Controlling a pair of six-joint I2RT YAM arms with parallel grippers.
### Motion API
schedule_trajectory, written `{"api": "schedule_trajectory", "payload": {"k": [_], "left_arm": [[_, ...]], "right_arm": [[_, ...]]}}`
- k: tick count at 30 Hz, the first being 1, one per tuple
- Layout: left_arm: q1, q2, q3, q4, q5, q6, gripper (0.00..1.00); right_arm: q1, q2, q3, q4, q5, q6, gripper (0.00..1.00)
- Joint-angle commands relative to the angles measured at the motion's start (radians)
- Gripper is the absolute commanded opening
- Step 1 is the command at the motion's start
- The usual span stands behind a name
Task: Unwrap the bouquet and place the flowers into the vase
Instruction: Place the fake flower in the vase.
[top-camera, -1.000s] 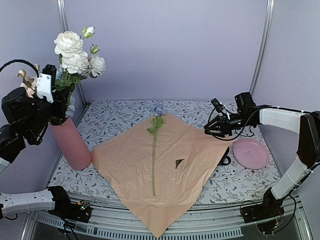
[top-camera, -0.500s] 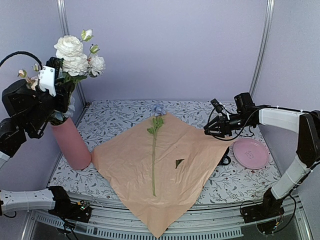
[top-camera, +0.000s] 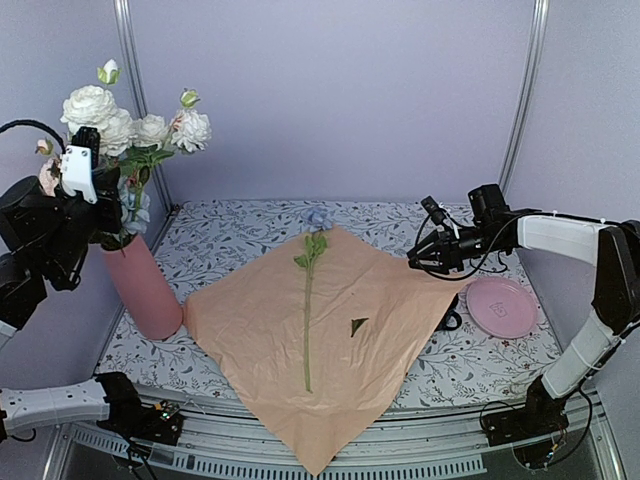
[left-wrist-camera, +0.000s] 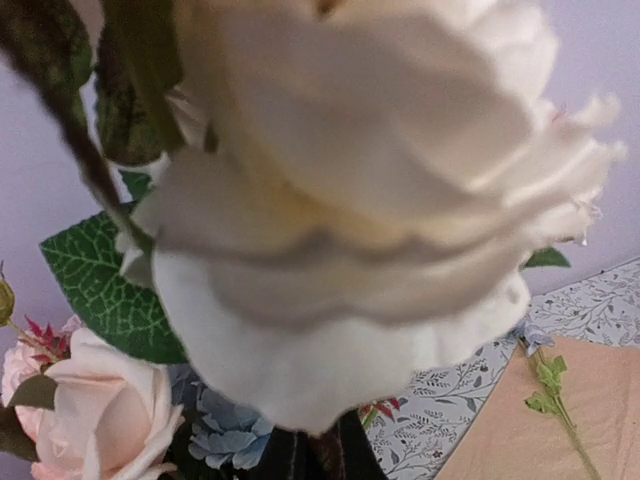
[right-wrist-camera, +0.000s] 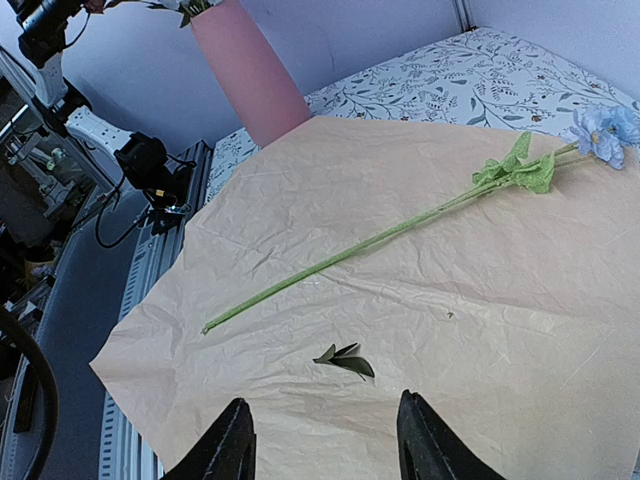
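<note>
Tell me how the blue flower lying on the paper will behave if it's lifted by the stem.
The blue flower would probably droop at both ends if gripped mid-stem: the stem is long and thin, with the bloom at one end. It looks light, so it may slide on the crinkled paper rather than resist a push.

A flat pink plate (top-camera: 502, 306) lies on the floral-patterned table cover (top-camera: 230, 235) near its right edge.
</note>
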Motion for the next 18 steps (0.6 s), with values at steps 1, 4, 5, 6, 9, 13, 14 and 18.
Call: {"api": "schedule_trajectory", "payload": {"k": [1,4,5,6,9,13,14,18], "left_arm": [[0.008,-0.043,-0.074,-0.004,-0.048,-0.049,0.0],[0.008,-0.047,-0.11,-0.007,-0.049,-0.061,0.0],[0.009,-0.048,-0.123,-0.007,-0.051,-0.067,0.0],[0.007,-0.049,-0.134,-0.008,-0.052,-0.07,0.0],[0.009,-0.058,-0.167,-0.007,-0.055,-0.083,0.0],[0.013,-0.067,-0.201,-0.017,-0.069,-0.101,0.0],[0.015,-0.07,-0.207,-0.02,-0.077,-0.104,0.0],[0.029,-0.079,-0.23,-0.035,-0.076,-0.129,0.0]], "right_arm": [[0.002,0.021,0.03,-0.021,-0.025,-0.011,0.5],[0.003,0.029,0.036,-0.03,-0.027,-0.013,0.5],[0.002,0.03,0.035,-0.03,-0.028,-0.015,0.5],[0.002,0.029,0.036,-0.031,-0.028,-0.015,0.5],[0.003,0.03,0.036,-0.031,-0.028,-0.015,0.5],[0.002,0.034,0.036,-0.032,-0.03,-0.015,0.5],[0.002,0.036,0.035,-0.032,-0.031,-0.014,0.5],[0.002,0.038,0.035,-0.032,-0.034,-0.013,0.5]]}}
